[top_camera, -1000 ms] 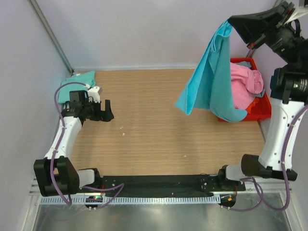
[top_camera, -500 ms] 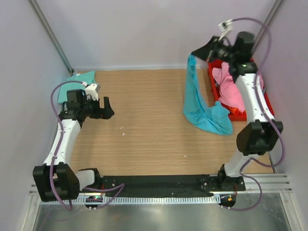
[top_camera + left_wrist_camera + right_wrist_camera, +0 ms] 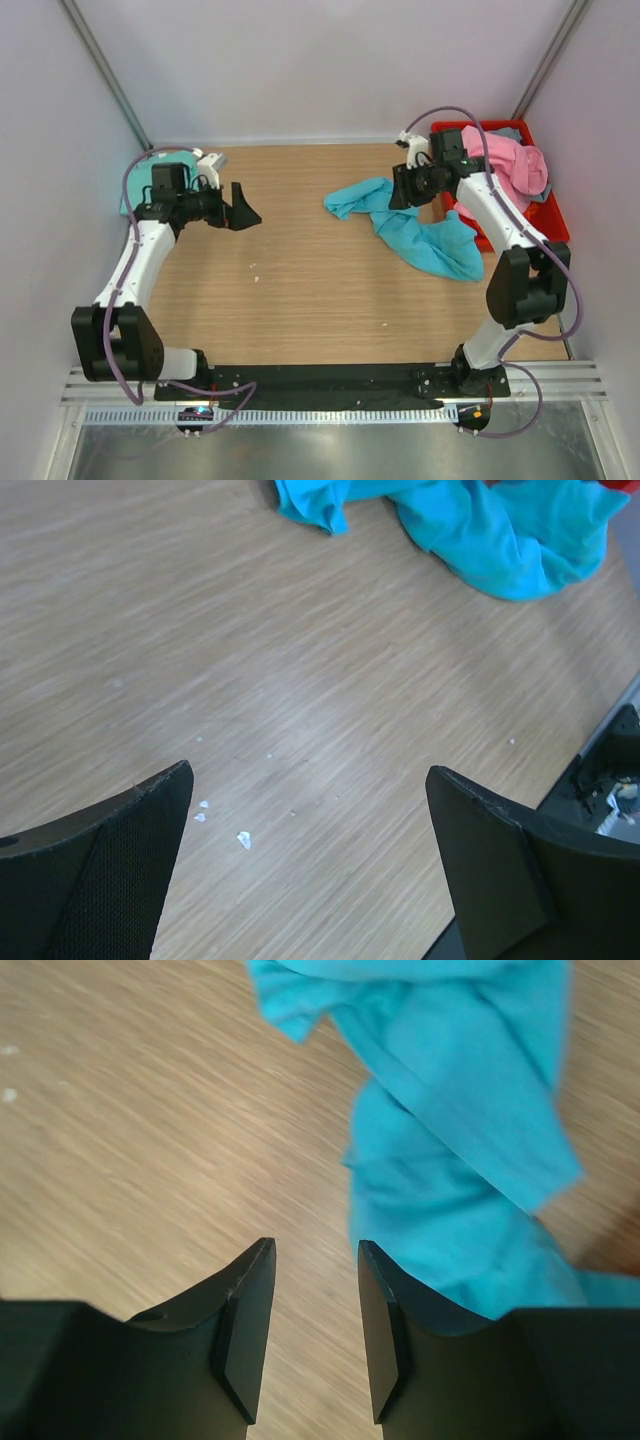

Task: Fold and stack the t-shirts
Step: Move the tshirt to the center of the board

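Observation:
A turquoise-blue t-shirt (image 3: pixel 425 238) lies crumpled on the wooden table, stretching from the middle towards the right; it also shows as the turquoise cloth (image 3: pixel 455 1110) and at the top of the left wrist view (image 3: pixel 500 530). My right gripper (image 3: pixel 400 188) hovers just over its far end, jaws open, nothing between the fingers (image 3: pixel 315 1250). A pink t-shirt (image 3: pixel 505 165) fills the red bin, with a bit of grey-blue cloth (image 3: pixel 512 129) behind it. A mint-green t-shirt (image 3: pixel 138 180) lies at the far left under my left arm. My left gripper (image 3: pixel 245 212) stands wide open over bare wood (image 3: pixel 310 780).
The red plastic bin (image 3: pixel 553 218) sits at the back right corner against the wall. Small white specks (image 3: pixel 243 838) dot the table near the left gripper. Walls close in the table at the left, back and right.
The right arm swung down and left from high above the bin; the turquoise shirt went from hanging to lying on the table, and the jaws opened. The left gripper shifted slightly right.

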